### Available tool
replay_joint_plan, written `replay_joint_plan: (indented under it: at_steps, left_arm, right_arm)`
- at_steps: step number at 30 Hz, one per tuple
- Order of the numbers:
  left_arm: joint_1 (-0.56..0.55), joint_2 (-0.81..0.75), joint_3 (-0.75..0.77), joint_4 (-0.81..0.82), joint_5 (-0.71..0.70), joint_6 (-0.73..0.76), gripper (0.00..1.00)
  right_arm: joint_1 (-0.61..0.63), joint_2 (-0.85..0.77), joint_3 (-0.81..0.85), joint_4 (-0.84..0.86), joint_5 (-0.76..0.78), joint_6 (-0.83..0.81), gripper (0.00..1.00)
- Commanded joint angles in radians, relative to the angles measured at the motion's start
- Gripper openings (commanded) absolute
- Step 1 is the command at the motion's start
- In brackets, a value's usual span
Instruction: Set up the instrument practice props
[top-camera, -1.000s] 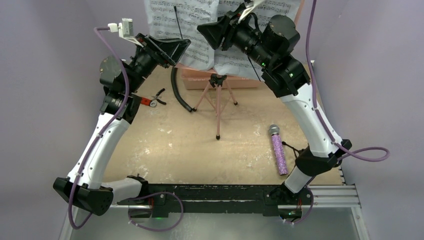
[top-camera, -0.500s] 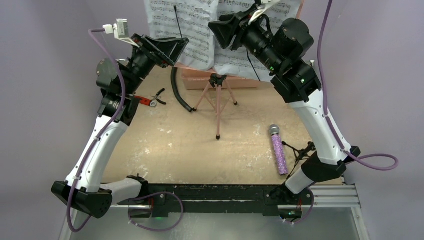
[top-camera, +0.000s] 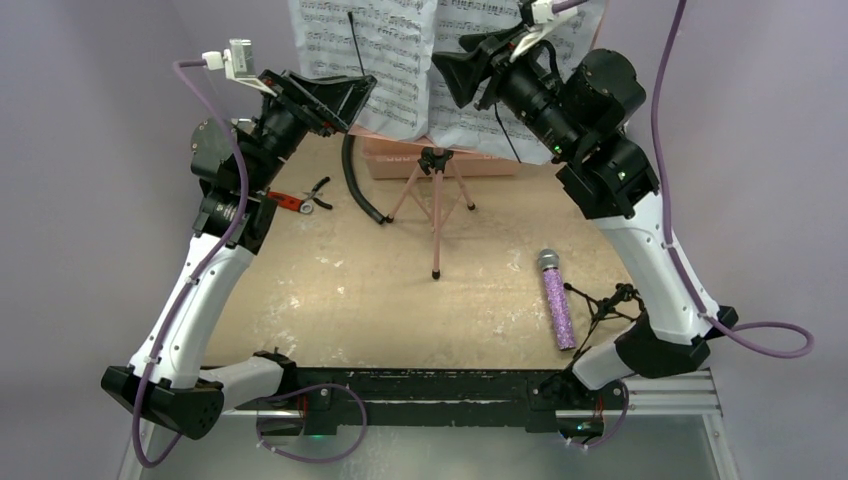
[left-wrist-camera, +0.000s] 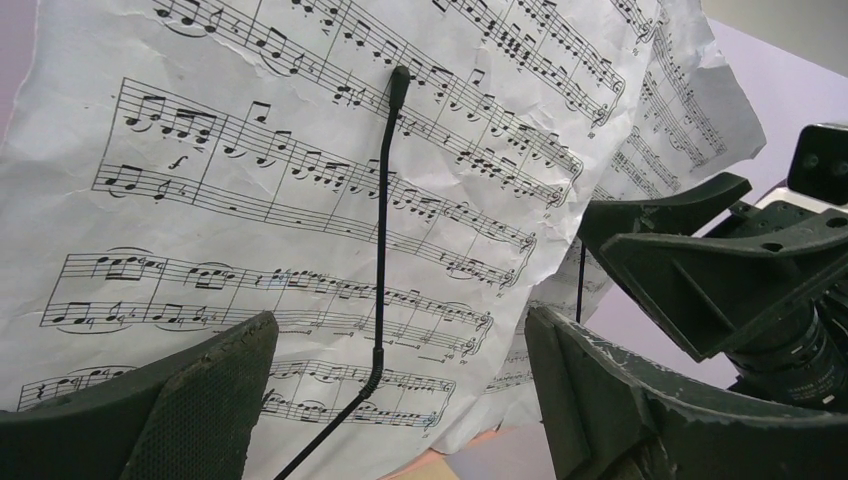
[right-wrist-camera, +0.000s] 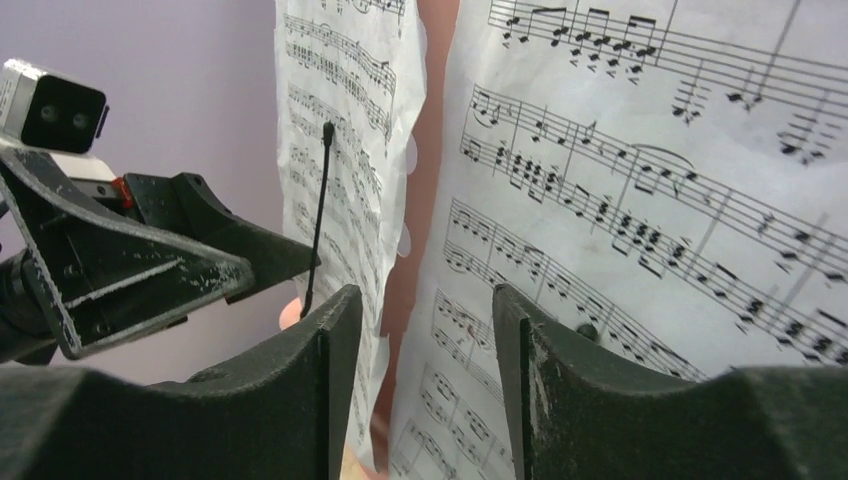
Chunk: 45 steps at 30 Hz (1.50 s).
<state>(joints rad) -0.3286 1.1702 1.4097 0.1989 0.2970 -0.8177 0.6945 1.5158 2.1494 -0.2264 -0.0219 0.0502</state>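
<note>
Sheet-music pages (top-camera: 385, 60) rest on the pink music stand (top-camera: 436, 205); left claw (left-wrist-camera: 400, 325) and right claw (right-wrist-camera: 425, 300), both spread empty, should retreat straight, snagging nothing.

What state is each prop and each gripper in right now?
music stand, upright on its tripod legs
sheet music pages, propped on the stand, creased
microphone, lying flat on the table
mic stand, beside the microphone, not holding it
left gripper, open, empty
right gripper, open, empty
</note>
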Motion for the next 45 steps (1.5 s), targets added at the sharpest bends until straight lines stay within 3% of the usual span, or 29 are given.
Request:
replay_joint_plan:
  at_steps: [1, 11, 17, 26, 31, 38, 45]
  left_arm:
    - [-0.006, -0.029, -0.005, 0.004, -0.028, 0.024, 0.93]
    - [-0.005, -0.049, -0.022, -0.003, -0.069, 0.047, 0.96]
    - [-0.004, -0.063, -0.032, -0.01, -0.077, 0.075, 0.97]
    - [-0.005, -0.176, -0.106, -0.06, -0.131, 0.207, 0.98]
    - [-0.004, -0.278, -0.194, -0.106, -0.216, 0.291, 0.98]
    - [-0.004, -0.436, -0.375, -0.169, -0.363, 0.342, 0.99]
    - [-0.004, -0.495, -0.512, -0.279, -0.431, 0.334, 0.99]
  right_arm:
    - [0.0, -0.081, -0.067, 0.096, -0.011, -0.047, 0.55]
    - [0.002, -0.171, -0.204, 0.211, -0.099, -0.071, 0.64]
    - [0.0, -0.254, -0.359, 0.345, -0.307, -0.091, 0.77]
    - [0.001, -0.401, -0.684, 0.544, -0.644, -0.224, 0.88]
    - [0.001, -0.462, -0.808, 0.501, -0.742, -0.311, 0.9]
    - [0.001, -0.536, -0.958, 0.381, -0.785, -0.423, 0.92]
    - [0.002, -0.638, -1.201, 0.363, -0.684, -0.43, 0.94]
